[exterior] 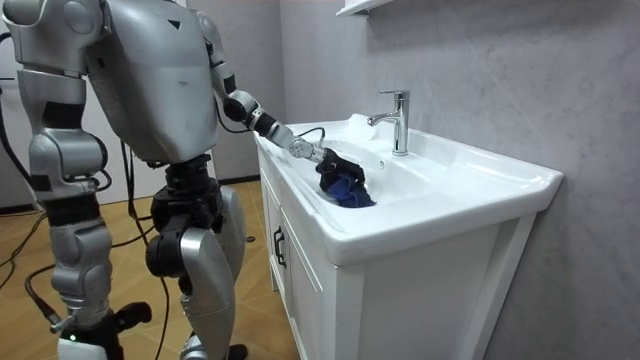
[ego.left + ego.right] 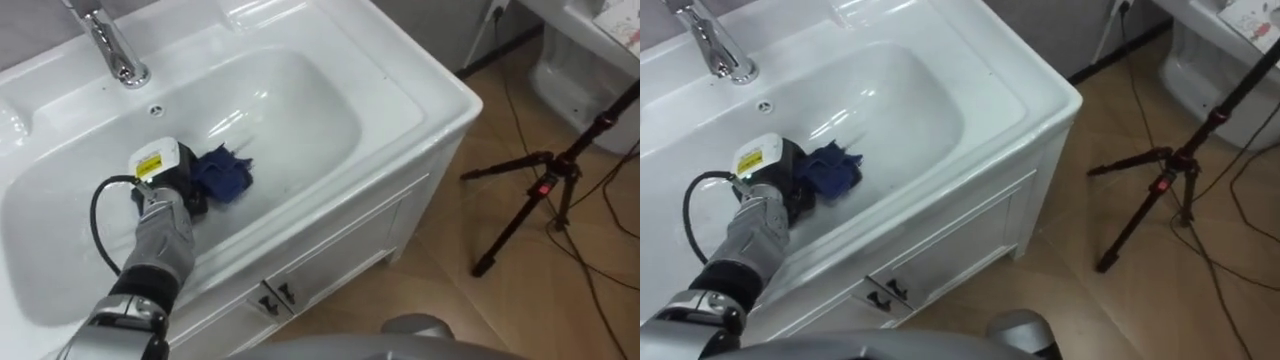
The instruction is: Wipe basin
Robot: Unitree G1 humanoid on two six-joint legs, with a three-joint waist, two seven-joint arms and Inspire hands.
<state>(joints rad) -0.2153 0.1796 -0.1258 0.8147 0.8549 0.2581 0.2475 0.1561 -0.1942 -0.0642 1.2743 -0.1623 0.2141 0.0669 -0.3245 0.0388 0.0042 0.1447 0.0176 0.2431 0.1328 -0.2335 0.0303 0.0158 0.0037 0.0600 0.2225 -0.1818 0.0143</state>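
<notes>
A white basin (image 2: 300, 110) is set in a white vanity, with a chrome tap (image 2: 110, 45) at its back rim. A crumpled dark blue cloth (image 2: 225, 172) lies on the basin's floor near the front wall. My left hand (image 2: 165, 190) reaches in from the lower left, its dark fingers curled on the cloth's left edge. In the room view I stand at the vanity's front, and the left hand (image 1: 335, 165) holds the cloth (image 1: 348, 190) down in the bowl. My right hand (image 1: 70, 335) hangs low by my side.
The vanity's front has dark handles (image 2: 272, 297) just below the rim. A black tripod (image 2: 540, 190) stands on the wooden floor to the right, with cables around it. A white fixture (image 2: 575, 70) sits beyond it.
</notes>
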